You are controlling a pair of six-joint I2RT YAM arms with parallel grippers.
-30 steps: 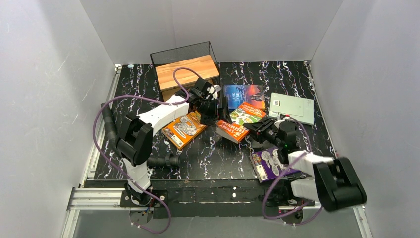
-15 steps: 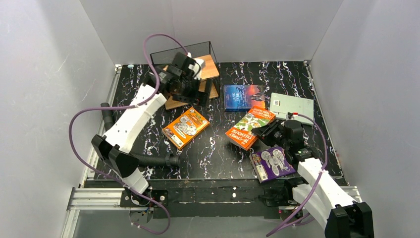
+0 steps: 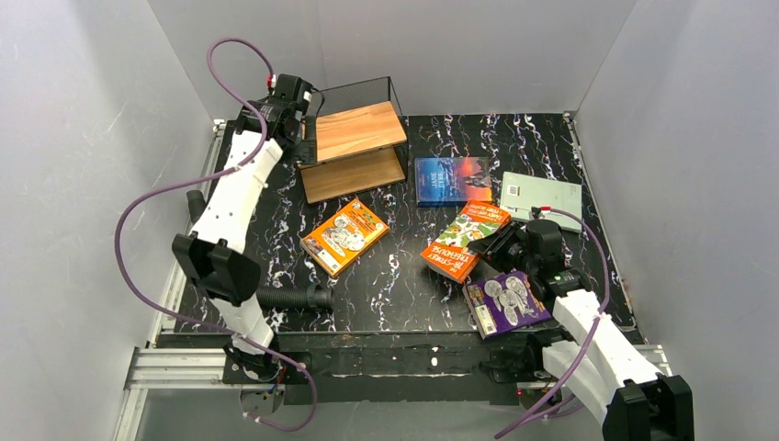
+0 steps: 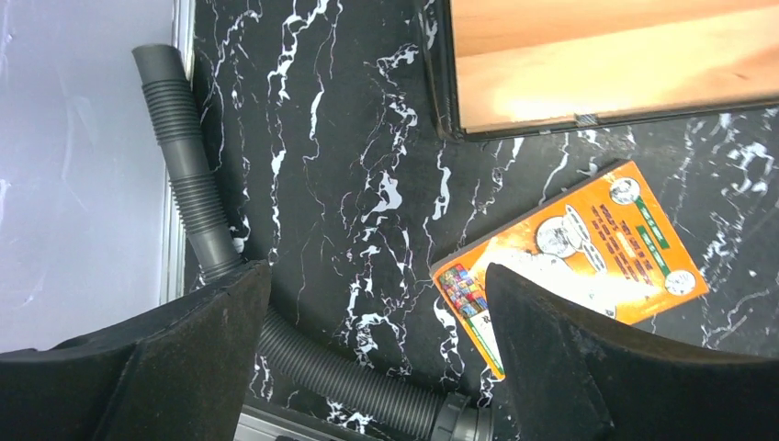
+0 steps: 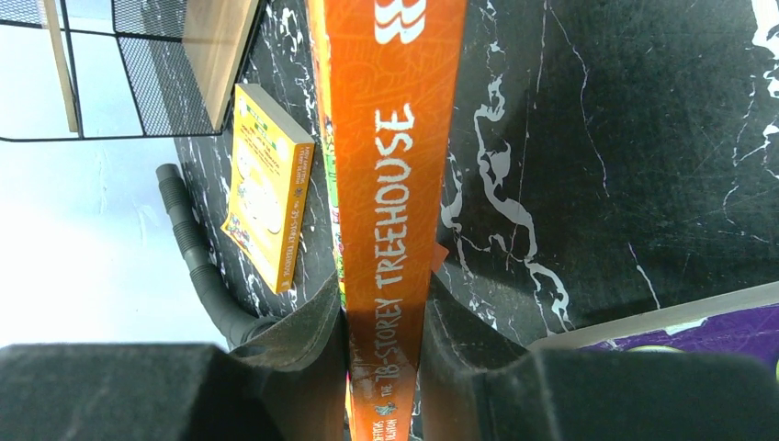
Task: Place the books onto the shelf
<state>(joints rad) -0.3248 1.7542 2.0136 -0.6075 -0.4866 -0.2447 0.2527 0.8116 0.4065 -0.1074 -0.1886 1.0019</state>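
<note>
Book red-green [image 3: 464, 241], orange spine: clamped across its thickness in the right gripper [image 5: 386, 317], a pad [image 5: 308, 344] pressed on each cover. It sits right of table centre, cover up and tilted. Cannot tell whether its far end touches the table [image 3: 395, 276].

Purple book [image 3: 505, 303]: flat, just nearer than the held one, beside the right arm.
Blue book [image 3: 451, 179]: flat at the far side, right of the shelf [image 3: 354, 138].
Grey book [image 3: 542, 197]: flat, just right of the blue one, not touching it.
Orange book [image 3: 343, 236]: flat, left of centre, near the shelf's front, apart from it.

Shelf: upright at the far left of the table, turned slightly askew.

Left gripper [image 4: 377, 276]: raised by the shelf's left end, fingers spread wide, nothing between them. Its wrist view looks down on the shelf corner, the orange book and a grey ribbed hose [image 4: 184, 165] along the table's left edge.
</note>
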